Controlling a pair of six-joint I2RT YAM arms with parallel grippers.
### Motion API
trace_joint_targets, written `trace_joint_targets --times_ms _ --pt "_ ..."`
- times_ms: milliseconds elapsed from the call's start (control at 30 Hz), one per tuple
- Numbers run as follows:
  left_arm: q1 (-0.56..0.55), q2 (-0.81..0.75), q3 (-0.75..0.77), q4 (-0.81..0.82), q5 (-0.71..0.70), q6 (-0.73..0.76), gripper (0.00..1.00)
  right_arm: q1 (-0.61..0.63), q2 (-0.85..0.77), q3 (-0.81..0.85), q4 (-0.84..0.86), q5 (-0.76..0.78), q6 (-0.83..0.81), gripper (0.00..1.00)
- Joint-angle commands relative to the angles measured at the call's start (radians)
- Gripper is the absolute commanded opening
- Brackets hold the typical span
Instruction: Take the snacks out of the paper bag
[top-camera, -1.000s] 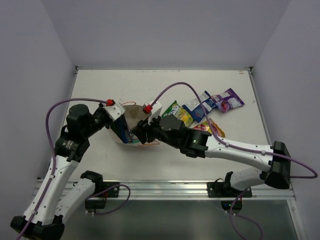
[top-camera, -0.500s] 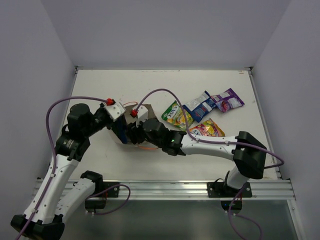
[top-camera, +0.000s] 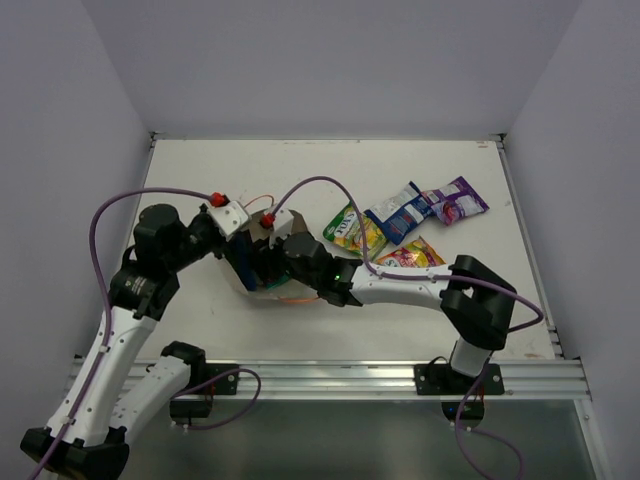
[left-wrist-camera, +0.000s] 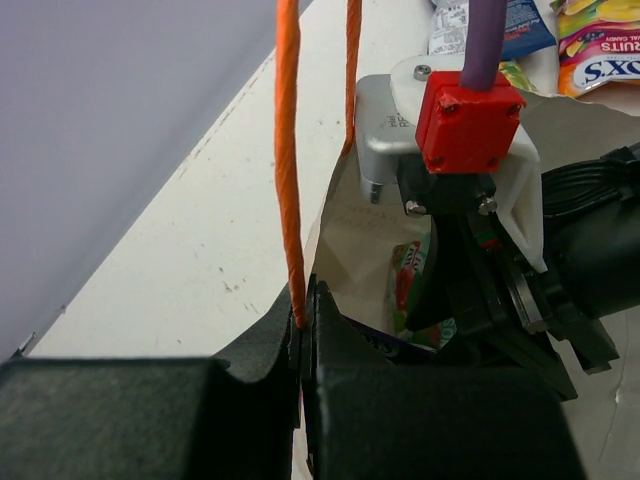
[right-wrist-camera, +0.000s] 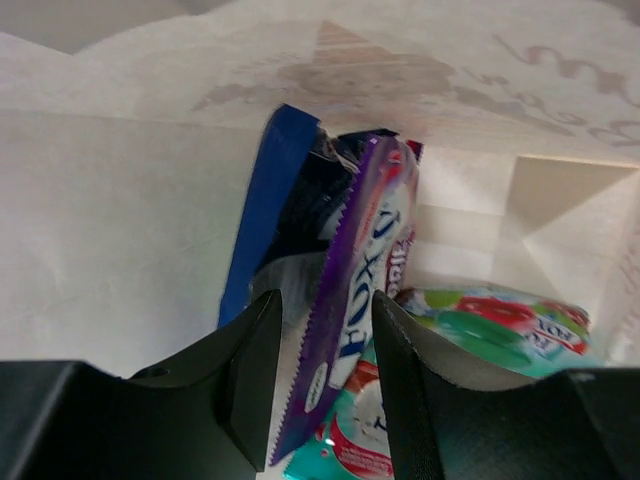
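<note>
My left gripper (left-wrist-camera: 303, 318) is pinched tight on the paper bag's (left-wrist-camera: 350, 245) rim. Inside the bag, my right gripper (right-wrist-camera: 322, 335) has its fingers apart astride a purple snack packet (right-wrist-camera: 365, 230), perhaps just touching it.

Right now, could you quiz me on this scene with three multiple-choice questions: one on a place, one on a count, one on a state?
1. Where are the right arm's jaws?
A) inside the paper bag
B) above the loose packets
C) at the table's far edge

2. How many snack packets lie on the table outside the bag?
A) two
B) four
C) seven

3. What are the left arm's jaws doing?
A) gaping wide
B) shut on the bag's rim
C) carrying a packet

Answers:
1. A: the right wrist view shows bag walls all round, with a purple packet between the jaws.
2. B: green-yellow, blue-white, purple, orange-red.
3. B: they pinch the paper edge beside the orange handle.
</note>
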Motion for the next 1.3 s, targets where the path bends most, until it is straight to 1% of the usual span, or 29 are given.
trace_joint_targets --times_ms 0,167,267,367,400,467,500,533,567,667,700,800,833,900,933,1000,1067,1100,1133,1167,1200,1267 --pt "-0.005 0.011 0.055 0.021 0.026 -0.05 0.0 0.002 0.009 0.005 0.098 -0.036 -0.004 0.44" --pt "-0.005 0.034 0.064 0.024 0.038 -0.075 0.0 0.003 0.052 0.011 0.093 -0.013 -0.007 0.44" --pt "-0.007 0.033 0.066 0.027 0.039 -0.076 0.0 0.002 0.084 0.022 0.093 -0.006 -0.015 0.42" --pt "-0.007 0.026 0.069 0.027 0.033 -0.075 0.0 0.002 0.101 0.03 0.092 0.0 -0.024 0.35" --pt "-0.007 0.026 0.068 0.027 0.032 -0.073 0.0 0.002 0.101 0.031 0.093 0.003 -0.029 0.26" --pt "-0.007 0.022 0.066 0.025 0.022 -0.072 0.0 0.002 0.072 0.016 0.104 0.007 -0.047 0.13" --pt "-0.007 0.022 0.063 0.027 0.019 -0.067 0.0 0.002 0.055 0.004 0.112 0.006 -0.055 0.03" --pt "-0.007 0.019 0.063 0.027 0.009 -0.064 0.0 0.002 0.032 -0.013 0.112 0.006 -0.064 0.0" --pt "-0.007 0.019 0.06 0.025 0.0 -0.059 0.0 0.002 -0.023 -0.021 0.103 0.006 -0.084 0.0" --pt "-0.007 0.013 0.058 0.027 -0.033 -0.047 0.0 0.002 -0.123 -0.059 0.083 -0.026 -0.13 0.0" --pt "-0.007 0.011 0.058 0.027 -0.042 -0.043 0.0 0.002 -0.19 -0.064 0.07 -0.04 -0.139 0.0" --pt "-0.007 0.011 0.057 0.03 -0.085 -0.038 0.0 0.002 -0.29 -0.056 -0.026 -0.112 -0.188 0.0" --pt "-0.007 0.011 0.054 0.036 -0.111 -0.036 0.0 0.002 -0.349 -0.033 -0.064 -0.135 -0.199 0.0" --pt "-0.007 0.013 0.048 0.045 -0.134 -0.027 0.0 0.002 -0.411 -0.012 -0.155 -0.19 -0.227 0.0" --pt "-0.005 0.013 0.046 0.05 -0.154 -0.027 0.0 0.002 -0.467 0.017 -0.224 -0.221 -0.237 0.0" --pt "-0.007 0.013 0.038 0.067 -0.172 -0.023 0.0 0.0 -0.515 0.05 -0.297 -0.256 -0.274 0.0" --pt "-0.007 0.014 0.032 0.085 -0.186 -0.02 0.0 -0.003 -0.577 0.105 -0.419 -0.246 -0.299 0.0" --pt "-0.007 0.019 0.032 0.09 -0.194 -0.018 0.0 -0.021 -0.594 0.152 -0.462 -0.24 -0.297 0.0" --pt "-0.005 0.022 0.032 0.094 -0.198 -0.018 0.0 -0.038 -0.611 0.178 -0.539 -0.243 -0.282 0.0" --pt "-0.005 0.025 0.032 0.104 -0.205 -0.018 0.0 -0.059 -0.646 0.2 -0.571 -0.25 -0.276 0.0" --pt "-0.005 0.036 0.032 0.107 -0.214 -0.02 0.0 -0.113 -0.666 0.231 -0.592 -0.258 -0.267 0.0" --pt "-0.007 0.045 0.029 0.116 -0.217 -0.021 0.0 -0.174 -0.716 0.254 -0.628 -0.266 -0.256 0.0"
